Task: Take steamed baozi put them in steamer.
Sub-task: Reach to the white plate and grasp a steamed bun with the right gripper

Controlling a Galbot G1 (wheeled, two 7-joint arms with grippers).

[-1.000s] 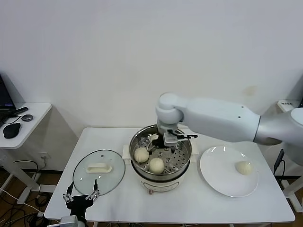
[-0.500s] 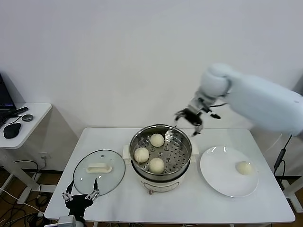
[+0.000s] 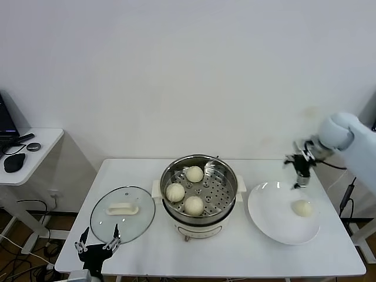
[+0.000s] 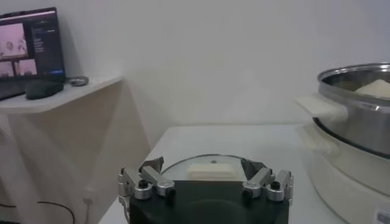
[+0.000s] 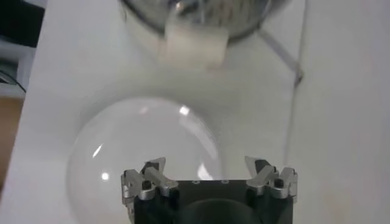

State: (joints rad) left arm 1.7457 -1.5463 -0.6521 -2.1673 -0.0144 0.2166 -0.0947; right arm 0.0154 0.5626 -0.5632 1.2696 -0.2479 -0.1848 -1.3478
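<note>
I saw the white counter [image 3: 147, 247] carrying everything, with a smaller side desk [image 3: 35, 144] standing apart on my left. The steamer [image 3: 200, 208] stood in the middle of the counter, a shiny steel pot on a white base, and its hole-dotted tray was open to the camera. To its right lay the flat white plate [image 3: 267, 220], near the steamer but not touching it. To its left lay the round glass lid [image 3: 138, 220] with the white handle [image 3: 122, 208] on top.

The right arm [image 3: 352, 141] reached in from the right edge, and the right tool [image 3: 301, 170] hung in the air above the far rim of the plate, empty, with its fingers spread wide. In the right wrist view the right tool [image 5: 210, 179] looked down on the plate, and nothing was between its fingers. The left tool [image 3: 97, 244] waited low at the near edge of the counter, just in front of the glass lid. Its fingers were also spread wide and held nothing; the left wrist view showed the left tool [image 4: 206, 181] the same way.

Three steamed baozi sat on the tray inside the steamer: one at the far side [image 3: 194, 174], one at the left [image 3: 175, 192] and one at the near side [image 3: 194, 205], each apart from the others. The fourth baozi [image 3: 302, 208] lay alone on the right part of the plate, below the right tool and not touched by it.
</note>
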